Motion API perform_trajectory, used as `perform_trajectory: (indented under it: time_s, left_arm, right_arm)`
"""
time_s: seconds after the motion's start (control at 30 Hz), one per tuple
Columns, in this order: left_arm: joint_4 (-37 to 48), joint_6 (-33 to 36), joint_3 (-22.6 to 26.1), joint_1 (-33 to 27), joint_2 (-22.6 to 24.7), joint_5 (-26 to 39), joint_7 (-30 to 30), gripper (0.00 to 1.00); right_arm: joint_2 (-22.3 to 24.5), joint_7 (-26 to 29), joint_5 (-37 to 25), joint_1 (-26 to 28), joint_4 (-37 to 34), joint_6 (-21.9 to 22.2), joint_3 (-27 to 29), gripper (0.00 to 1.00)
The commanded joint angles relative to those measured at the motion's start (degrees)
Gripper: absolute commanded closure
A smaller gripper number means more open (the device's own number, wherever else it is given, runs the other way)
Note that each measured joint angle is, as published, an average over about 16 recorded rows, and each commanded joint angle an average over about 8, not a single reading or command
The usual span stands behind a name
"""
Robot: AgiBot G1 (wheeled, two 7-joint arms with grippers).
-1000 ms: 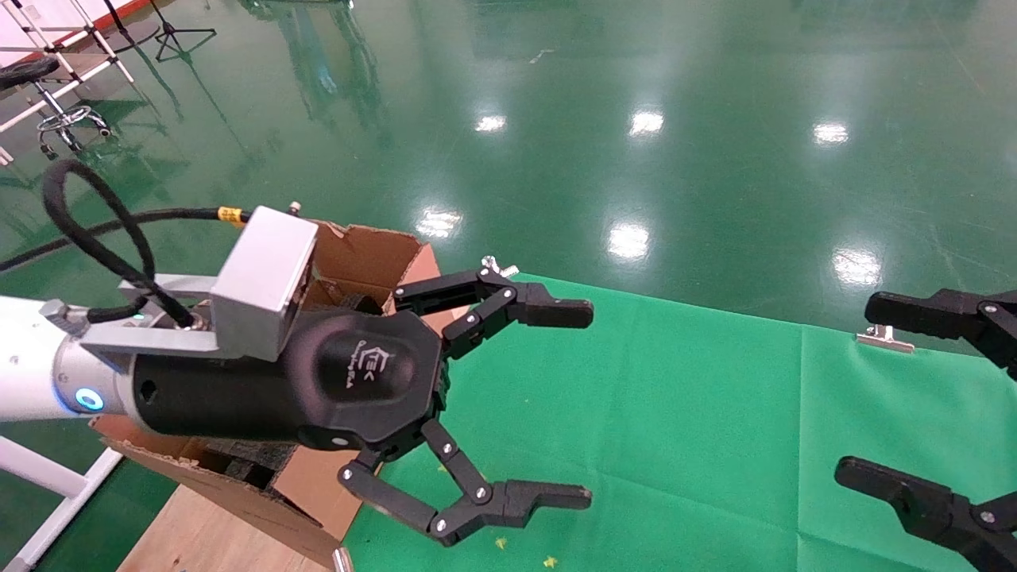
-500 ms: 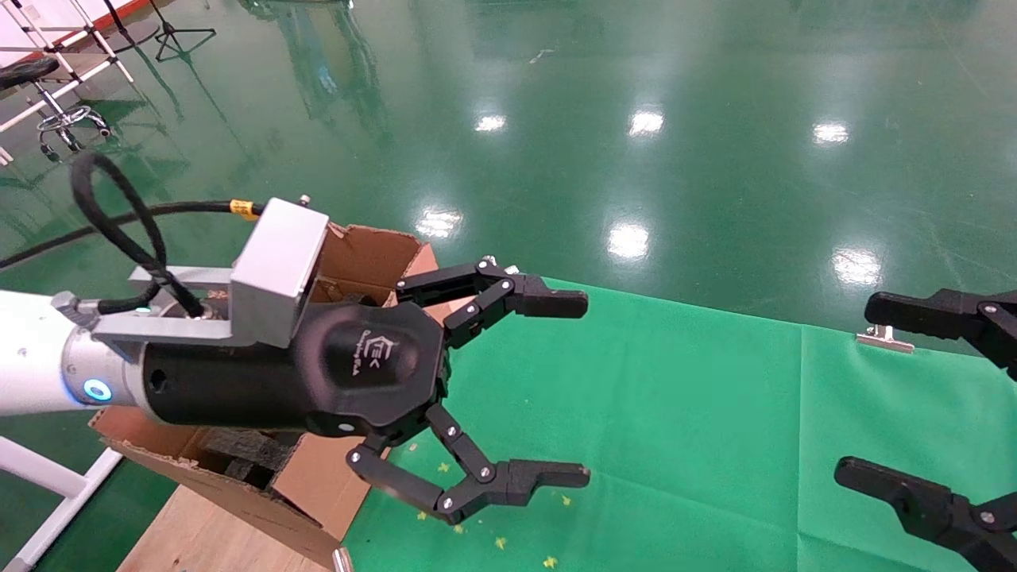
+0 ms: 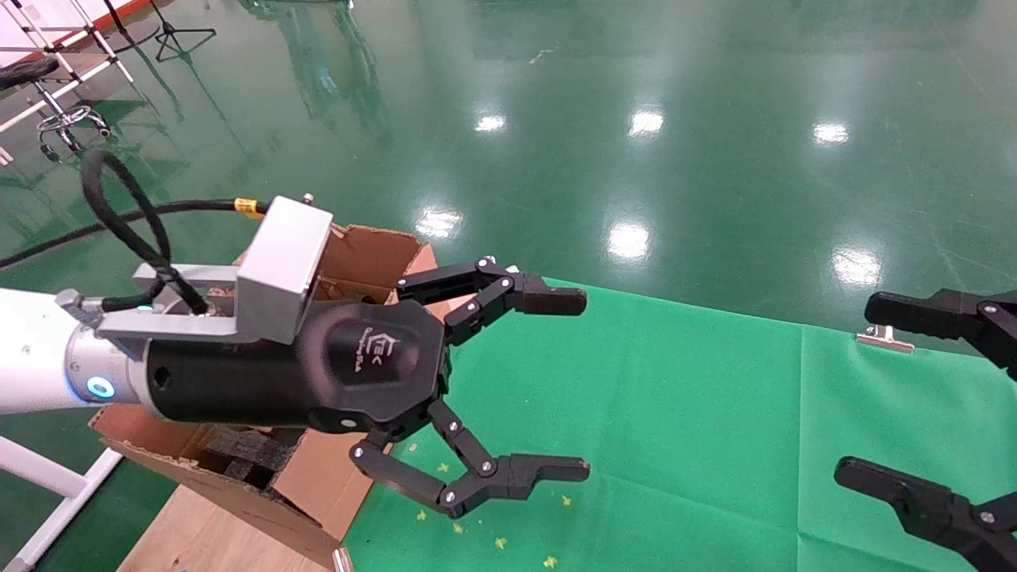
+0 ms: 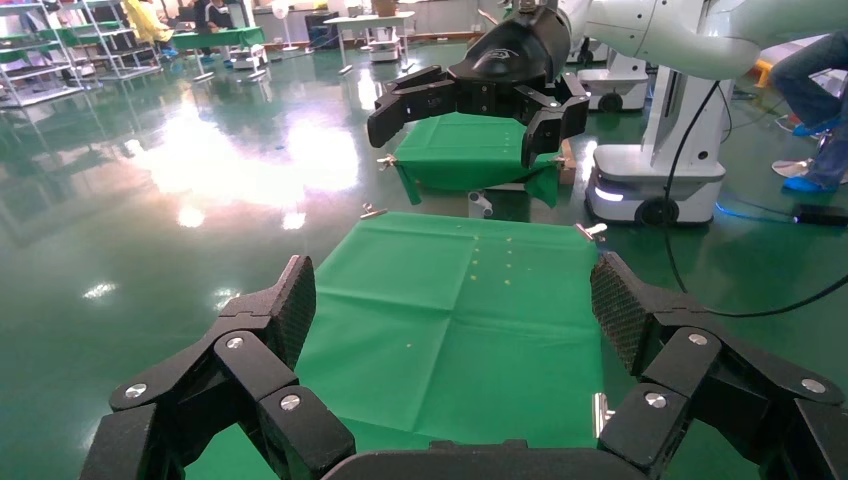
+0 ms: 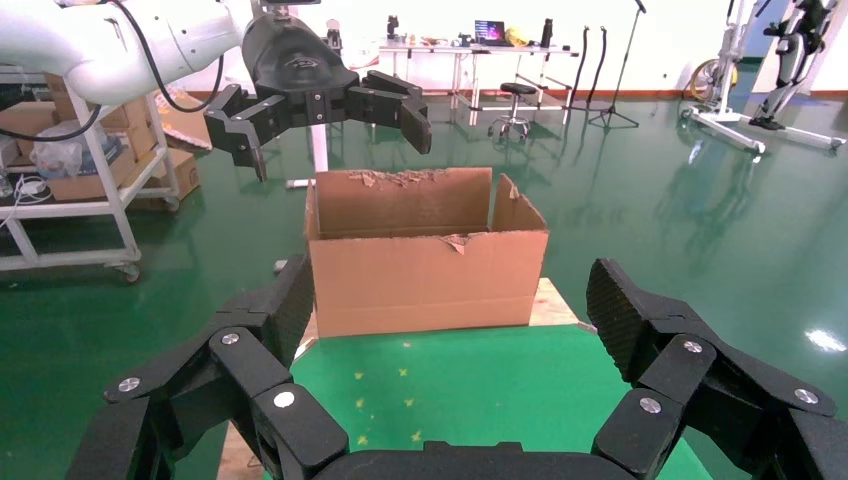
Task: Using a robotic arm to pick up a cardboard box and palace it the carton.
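Note:
My left robotic arm, a white tube with a silver camera block point(image 3: 282, 266), reaches across the carton point(image 3: 365, 250). Its gripper point(image 3: 585, 386) hangs open and empty above the green cloth point(image 3: 675, 413), just past the carton's near end. Its own view shows the open fingers point(image 4: 295, 300) over bare cloth. The carton is light brown with torn flaps point(image 5: 420, 265) and holds black foam blocks point(image 3: 246, 449). My right gripper point(image 3: 858, 388) is open and empty at the cloth's right side. The reddish-brown cardboard box is in view.
The carton stands on a wooden board point(image 3: 199, 532) at the cloth's left end. Metal clips point(image 3: 883, 340) hold the cloth's far edge. Small yellow marks point(image 3: 500, 543) dot the cloth near the carton. Glossy green floor lies beyond, with a white frame leg point(image 3: 48, 508) beside the board.
My left gripper has barely moved, staying open and empty. The right gripper has not moved.

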Motion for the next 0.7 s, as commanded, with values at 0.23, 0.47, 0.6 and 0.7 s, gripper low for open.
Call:
perform_trajectory:
  time_s: [0.23,0.47,0.6,0.7]
  left_arm:
    - [0.06,-0.04,0.04,-0.07,0.02,0.09,-0.03,0.00]
    - [0.09,-0.07,0.07,-0.09,0.02,0.13,-0.05,0.00]
    - [0.10,-0.08,0.09,-0.10,0.02,0.14,-0.05,0.00]
    - [0.11,-0.08,0.10,-0.11,0.02,0.15,-0.05,0.00]
  right_arm:
    - [0.00,0.00,0.00,0.00,0.00,0.00,0.00,0.00]
    - [0.00,0.00,0.00,0.00,0.00,0.00,0.00,0.00]
    - [0.00,0.00,0.00,0.00,0.00,0.00,0.00,0.00]
    - [0.00,0.00,0.00,0.00,0.00,0.00,0.00,0.00]
